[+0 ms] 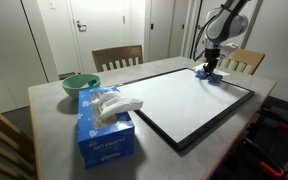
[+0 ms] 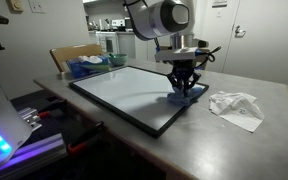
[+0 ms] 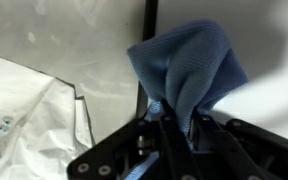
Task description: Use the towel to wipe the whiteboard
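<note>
Jaws narrow, my gripper [image 3: 176, 120] pinched on a bunched fold of the towel [image 3: 189, 65]. The cloth is soft, light and floppy. I reckon a hold at the gathered middle is best, loose ends trailing. The towel touches the whiteboard [image 1: 184, 105] near a corner, by the frame. Crumpled white paper [image 2: 236, 105] lies beside the board. The tissue box [image 1: 104, 138] has a tissue [image 1: 114, 103] poking out. Can't tell what's in the green bowl [image 1: 80, 84].

Towel [image 3: 189, 70] soft ribbed blue cloth, whiteboard [image 1: 189, 100] smooth glossy wht w/ matt blk frame, tabletop [image 2: 224, 135] smooth grey, semi-matt.
</note>
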You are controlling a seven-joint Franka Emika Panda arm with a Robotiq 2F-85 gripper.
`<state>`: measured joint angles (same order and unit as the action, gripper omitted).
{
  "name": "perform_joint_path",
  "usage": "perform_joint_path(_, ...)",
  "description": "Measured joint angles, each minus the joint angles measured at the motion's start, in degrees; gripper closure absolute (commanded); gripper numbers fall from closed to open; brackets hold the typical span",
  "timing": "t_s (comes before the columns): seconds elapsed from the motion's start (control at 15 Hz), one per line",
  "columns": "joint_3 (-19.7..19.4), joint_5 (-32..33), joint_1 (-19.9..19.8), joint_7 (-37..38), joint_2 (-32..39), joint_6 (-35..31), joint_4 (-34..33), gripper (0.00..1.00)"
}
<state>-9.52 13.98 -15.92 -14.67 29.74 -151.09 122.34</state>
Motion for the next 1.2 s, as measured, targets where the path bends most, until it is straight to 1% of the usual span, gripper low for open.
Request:
perform_joint_path(0.27, 0.4, 0.0, 0.3, 0.0, 3.6, 5.9, -7.1, 0.96)
perform_joint_path(0.6, 1.2, -0.1, 0.3, 0.0, 6.6, 11.3, -13.3, 0.96)
perform_joint_path(0.93, 2.3, -1.2, 0.3, -0.3, 8.4, 14.8, -17.1, 0.96)
perform_joint_path(1.2, 2.4, -1.4, 0.3, 0.0, 9.0, 16.9, -18.4, 0.96)
